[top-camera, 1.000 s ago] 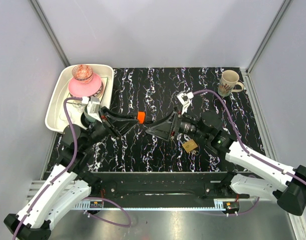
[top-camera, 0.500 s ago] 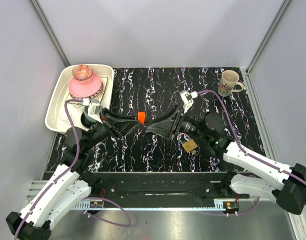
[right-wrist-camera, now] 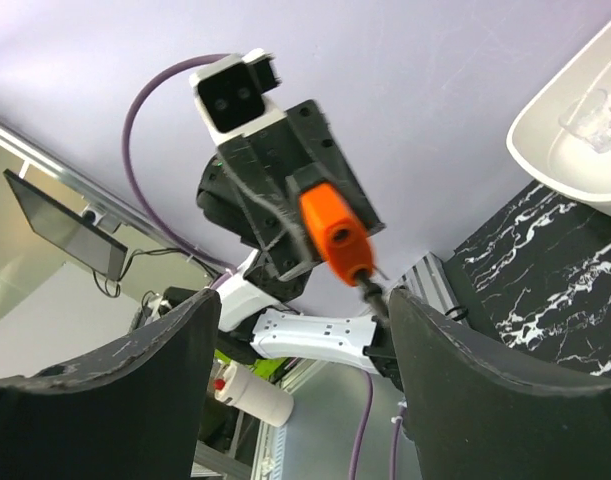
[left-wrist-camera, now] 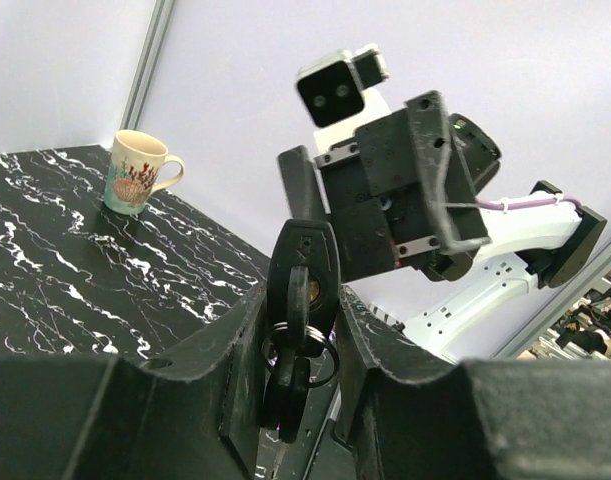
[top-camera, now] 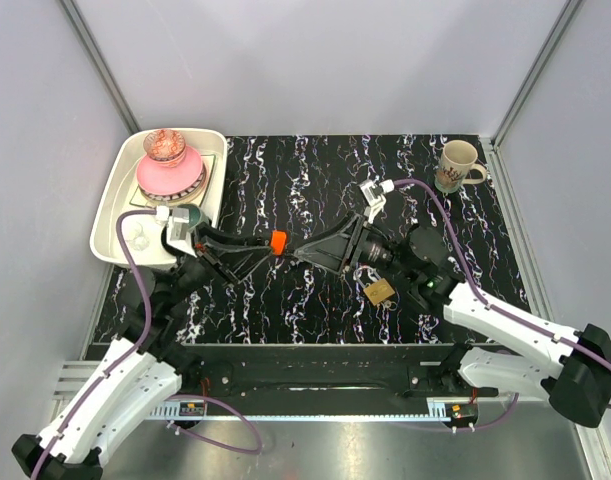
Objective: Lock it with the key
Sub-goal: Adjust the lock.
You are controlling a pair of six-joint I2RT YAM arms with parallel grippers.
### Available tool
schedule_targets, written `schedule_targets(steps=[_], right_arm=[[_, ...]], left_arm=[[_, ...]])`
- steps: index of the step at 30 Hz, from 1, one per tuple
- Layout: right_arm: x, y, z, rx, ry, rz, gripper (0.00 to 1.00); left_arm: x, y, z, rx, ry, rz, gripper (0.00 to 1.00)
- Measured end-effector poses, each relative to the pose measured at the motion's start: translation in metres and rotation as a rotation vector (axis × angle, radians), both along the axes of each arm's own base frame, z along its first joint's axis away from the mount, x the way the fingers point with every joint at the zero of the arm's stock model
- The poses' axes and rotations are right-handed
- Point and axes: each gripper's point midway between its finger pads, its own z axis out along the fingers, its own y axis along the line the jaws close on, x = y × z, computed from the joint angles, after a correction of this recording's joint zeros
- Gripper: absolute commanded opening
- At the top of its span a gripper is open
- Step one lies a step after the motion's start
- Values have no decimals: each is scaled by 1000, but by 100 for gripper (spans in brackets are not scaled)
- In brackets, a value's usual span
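Black marbled table (top-camera: pixel 285 170), both arms reaching to its middle.
- White tray (top-camera: pixel 107 215), far-left corner: holds a pink bowl (top-camera: pixel 170 178) with a glass cup (top-camera: pixel 164 144) sitting in it. Reddish pattern or contents in the cup, cannot tell which. A small clear item lies in the tray's near end.
- Mug (top-camera: pixel 457 163), far right, upright, handle to the right; inside not visible.
- Brass padlock (top-camera: pixel 378 291) lies flat on the table by the right wrist.
- Left gripper (top-camera: pixel 273 243): pinches the key (right-wrist-camera: pixel 333 230) by its orange head, off the table, shank pointing at the right arm, apart from the padlock.
- Right gripper (right-wrist-camera: pixel 303 300): fingers spread wide, facing the key and holding nothing.
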Motion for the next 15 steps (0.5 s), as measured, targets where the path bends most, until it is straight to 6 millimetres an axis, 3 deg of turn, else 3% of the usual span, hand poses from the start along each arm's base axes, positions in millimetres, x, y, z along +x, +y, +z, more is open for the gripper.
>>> schedule_targets(steps=[8, 15], right_arm=[[17, 2, -27, -63, 165, 29, 87], [31, -17, -26, -51, 314, 82, 91]], left_arm=[[-8, 7, 3, 26, -92, 27, 0], [-7, 11, -9, 113, -155, 71, 0]])
